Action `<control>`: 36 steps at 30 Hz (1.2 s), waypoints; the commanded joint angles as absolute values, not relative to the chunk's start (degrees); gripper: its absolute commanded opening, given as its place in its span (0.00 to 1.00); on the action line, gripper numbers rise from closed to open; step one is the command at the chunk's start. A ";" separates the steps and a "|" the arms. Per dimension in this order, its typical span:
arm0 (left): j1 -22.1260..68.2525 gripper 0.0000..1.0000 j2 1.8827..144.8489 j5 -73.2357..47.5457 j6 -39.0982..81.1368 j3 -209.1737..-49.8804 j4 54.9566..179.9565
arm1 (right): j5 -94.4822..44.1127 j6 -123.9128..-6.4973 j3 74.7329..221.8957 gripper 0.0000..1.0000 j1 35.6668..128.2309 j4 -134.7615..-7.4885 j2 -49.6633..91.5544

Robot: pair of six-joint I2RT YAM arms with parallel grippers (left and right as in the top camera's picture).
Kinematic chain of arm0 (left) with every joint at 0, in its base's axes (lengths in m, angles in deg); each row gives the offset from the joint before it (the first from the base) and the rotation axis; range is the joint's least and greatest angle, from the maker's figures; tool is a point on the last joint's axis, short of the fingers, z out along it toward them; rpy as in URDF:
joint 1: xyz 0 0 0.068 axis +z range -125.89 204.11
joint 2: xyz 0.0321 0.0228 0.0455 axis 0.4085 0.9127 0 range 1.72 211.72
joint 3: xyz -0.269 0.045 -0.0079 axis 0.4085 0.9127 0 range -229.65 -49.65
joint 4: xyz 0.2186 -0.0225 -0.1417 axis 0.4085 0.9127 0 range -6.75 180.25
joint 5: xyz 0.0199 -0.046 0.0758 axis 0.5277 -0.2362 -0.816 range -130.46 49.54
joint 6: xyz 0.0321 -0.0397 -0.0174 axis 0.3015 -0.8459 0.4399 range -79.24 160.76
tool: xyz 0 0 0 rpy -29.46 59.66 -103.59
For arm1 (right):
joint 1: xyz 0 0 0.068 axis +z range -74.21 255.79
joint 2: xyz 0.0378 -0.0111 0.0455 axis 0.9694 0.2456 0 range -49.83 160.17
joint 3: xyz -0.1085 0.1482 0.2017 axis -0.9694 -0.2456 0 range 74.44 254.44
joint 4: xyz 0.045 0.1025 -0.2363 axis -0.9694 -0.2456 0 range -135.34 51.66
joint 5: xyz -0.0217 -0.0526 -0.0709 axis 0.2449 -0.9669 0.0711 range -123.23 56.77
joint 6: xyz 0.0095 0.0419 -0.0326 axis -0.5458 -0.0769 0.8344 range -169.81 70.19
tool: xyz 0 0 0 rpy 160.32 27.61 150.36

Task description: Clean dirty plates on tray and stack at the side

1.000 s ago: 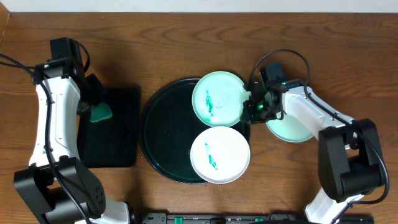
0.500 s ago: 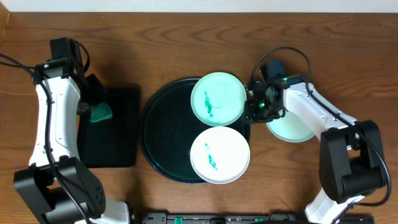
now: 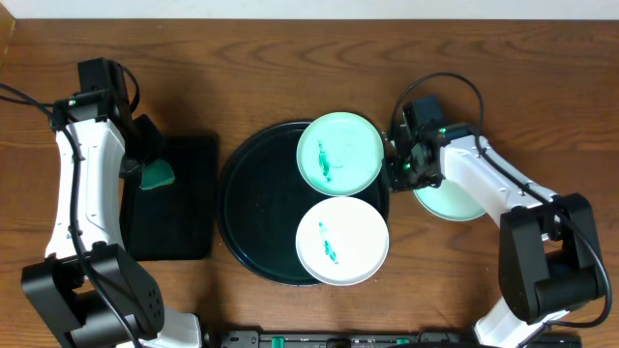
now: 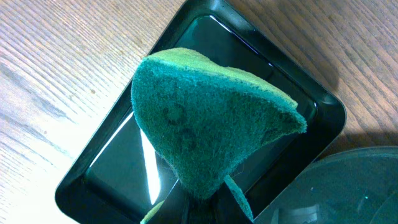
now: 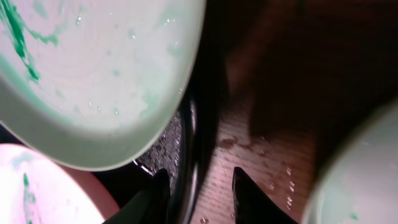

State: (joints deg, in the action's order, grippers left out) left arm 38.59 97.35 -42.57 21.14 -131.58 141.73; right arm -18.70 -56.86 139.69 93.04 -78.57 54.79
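At far left, over the small tray (image 3: 189, 222): left gripper (image 3: 147, 162) clamped shut on a green sponge (image 4: 205, 124), pinched only at its lower tip, well apart from every plate. Could slip free there if pressed hard into a scrub. In the middle, on the tray (image 3: 253, 213): upper plate (image 3: 340, 155) riding over the tray's upper right rim, lower plate (image 3: 340, 240) just below and close to touching it, both marked with a teal smear, so neither cleaned yet by the look of it. Right of these, at the tray's right rim: right gripper (image 5: 199, 196), fingers (image 5: 155, 193) parted, gripping nothing, seemingly astride the rim itself rather than the upper plate's edge. Main danger here: on closing in this spot, likely catches the tray instead of the plate, then drags tray and both plates along on any pull. Also risks tipping the upper plate, perched on the rim, or sliding it onto the lower one. Droplets on the table (image 5: 261, 155) beside the fingers, hence perhaps a slick hold. Furthest right, on the wood, partly under the right arm: side plate (image 3: 455, 201), no smear on the part that shows, close behind the gripper. Leaves little room to swing outward without knocking it.
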 commanded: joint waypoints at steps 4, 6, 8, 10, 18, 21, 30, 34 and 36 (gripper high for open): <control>38.83 0.07 97.55 -43.53 21.64 -130.97 141.44 | -18.59 -57.82 136.22 0.26 93.65 -74.79 55.32; 38.83 0.07 97.55 -43.53 21.64 -130.97 141.44 | -18.59 -58.65 135.93 0.21 93.89 -74.15 55.32; 38.83 0.07 97.55 -43.53 21.64 -130.97 141.44 | -18.62 -59.24 135.80 0.16 93.87 -73.54 55.32; 38.83 0.07 97.55 -43.53 21.64 -130.97 141.44 | -18.64 -59.24 135.67 0.15 93.87 -73.19 55.32; 38.83 0.07 97.55 -43.53 21.64 -130.97 141.44 | -18.59 -61.93 133.31 0.13 93.89 -70.04 55.32; 38.83 0.07 97.55 -43.53 21.64 -130.97 141.47 | -18.64 -62.01 133.20 0.10 93.87 -69.78 55.32; 38.83 0.07 97.55 -43.53 21.64 -130.97 141.44 | -22.14 -64.83 133.22 0.01 92.69 -68.93 55.29; 38.83 0.07 97.55 -43.53 21.64 -130.97 141.47 | -22.27 -65.29 133.22 0.01 90.22 -69.19 55.29; 38.83 0.07 97.55 -43.53 21.64 -130.97 141.44 | -22.24 -65.66 133.22 0.01 88.54 -69.39 55.29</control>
State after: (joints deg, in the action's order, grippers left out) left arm 38.59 97.35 -42.57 21.14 -131.58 141.38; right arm -16.13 -63.54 133.88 92.34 -69.10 54.77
